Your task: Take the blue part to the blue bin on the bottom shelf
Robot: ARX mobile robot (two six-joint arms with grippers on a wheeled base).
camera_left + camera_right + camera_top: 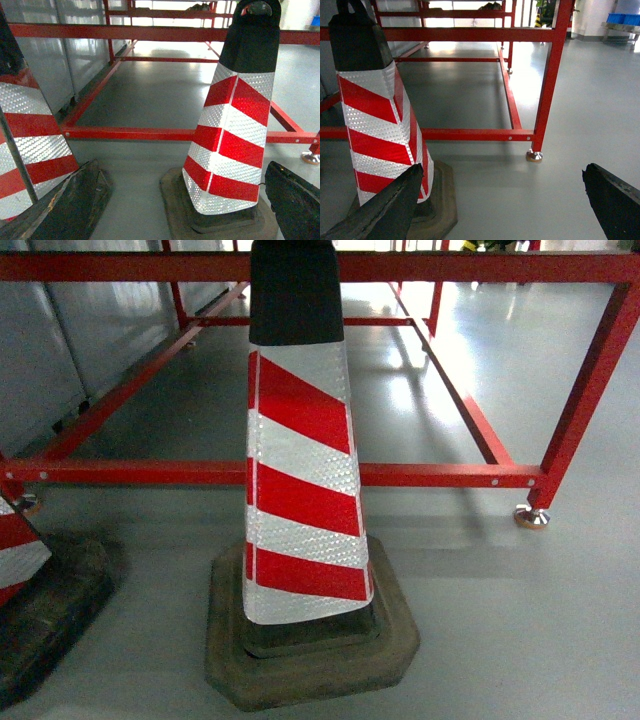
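The blue part, the blue bin and the bottom shelf are out of view. In the left wrist view my left gripper [182, 172] is open, its dark fingers [75, 205] spread wide over grey floor, with a red-and-white striped traffic cone [232, 130] just ahead of it. My right gripper [502, 172] is open too, with bare floor between its fingers [612, 200] and nothing held. Neither gripper shows in the head view.
The same cone [300, 460] on its rubber base [310, 650] stands right before me. A second cone [20, 550] is at the left. Behind them runs a low red steel frame [430, 475] with a foot [531, 517]. Far right, blue boxes [623, 19] sit on a steel stand.
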